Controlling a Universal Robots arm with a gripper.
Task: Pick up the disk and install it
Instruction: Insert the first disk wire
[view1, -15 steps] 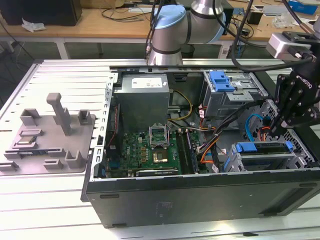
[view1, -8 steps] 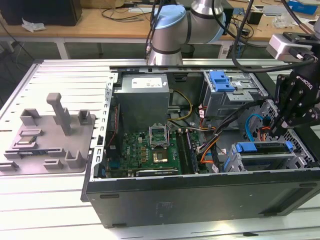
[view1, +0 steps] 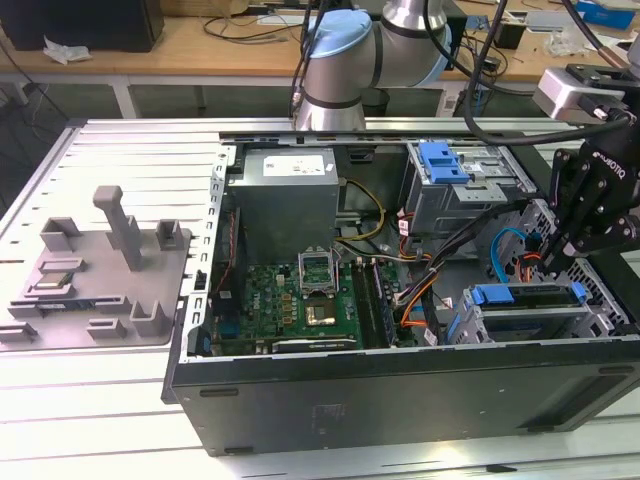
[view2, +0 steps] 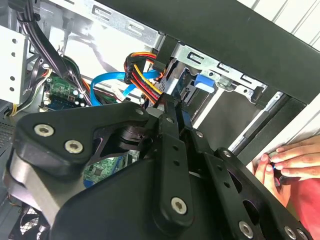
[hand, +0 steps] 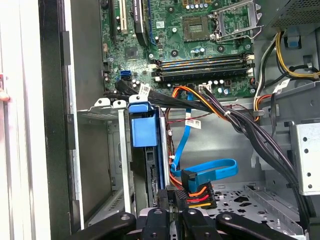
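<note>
The gripper (view1: 562, 258) has fingers pinched shut, tip right at the end of the disk (view1: 535, 292) sitting in the drive bay (view1: 530, 322).

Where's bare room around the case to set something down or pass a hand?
Free: the table along the case's black panel and beyond the grey fixture. Crowded: the drive cage corner, where cables bunch round the gripper and the disk.

Silver arm (view1: 405, 15) with a pale-blue joint cap (view1: 345, 45), black cables (view1: 478, 70) looping beside it; at three o'clock a matte-black claw (view1: 550, 260), silver screws (view2: 44, 130), white lettering (view1: 607, 165).
</note>
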